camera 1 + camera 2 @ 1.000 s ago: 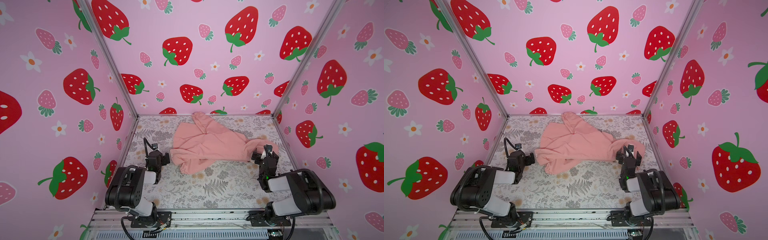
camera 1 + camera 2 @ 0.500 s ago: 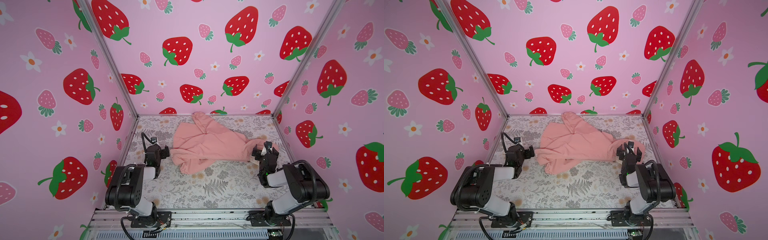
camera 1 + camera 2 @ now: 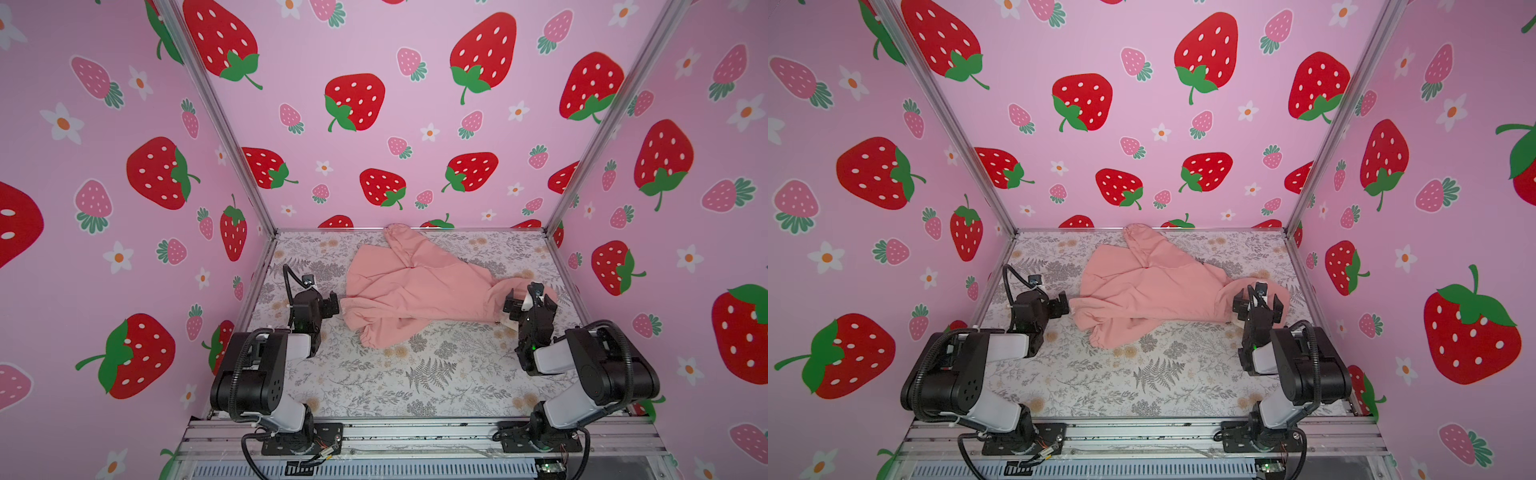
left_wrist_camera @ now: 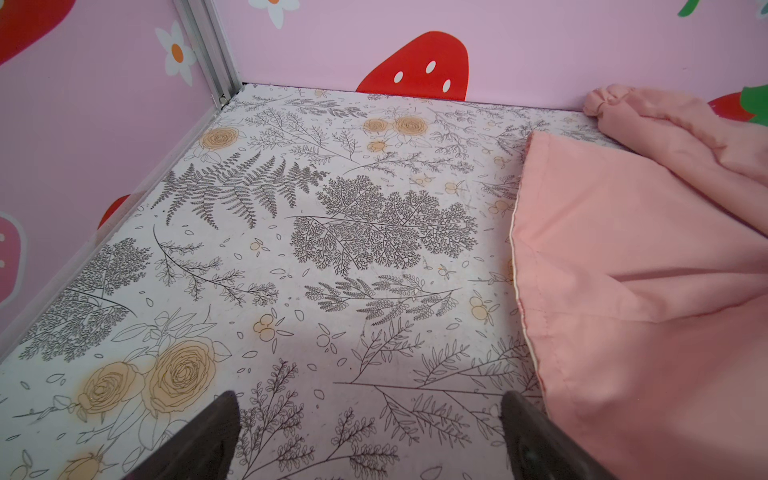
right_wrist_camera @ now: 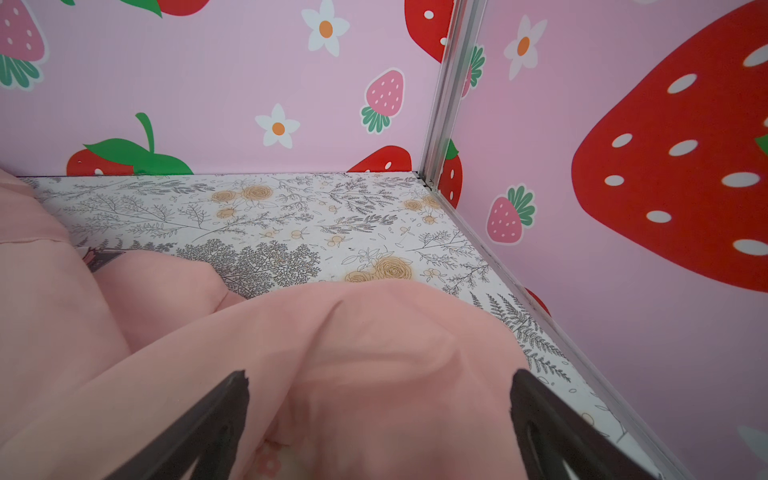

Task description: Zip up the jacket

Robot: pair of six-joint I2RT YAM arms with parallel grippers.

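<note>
Nearest me the bench [image 3: 415, 382] is bare floral print. Past that, my left tool [image 3: 334, 301] stands wide open and empty, low over the bench. The jacket [image 3: 415, 291] lies just to its right, its edge right beside the tool. My right tool [image 3: 531, 301] is equally wide and grips nothing. It hangs over the jacket's right end with fabric under the gap, so I judge that arm the nearer one. The jacket sprawls crumpled across the far half, long axis left to right between the tools, with one cuff [image 3: 397, 228] against the far wall. I can't see the zipper. No brand or writing reads. A small dark tag [image 5: 99, 257] in the right wrist view is too blurred.
</note>
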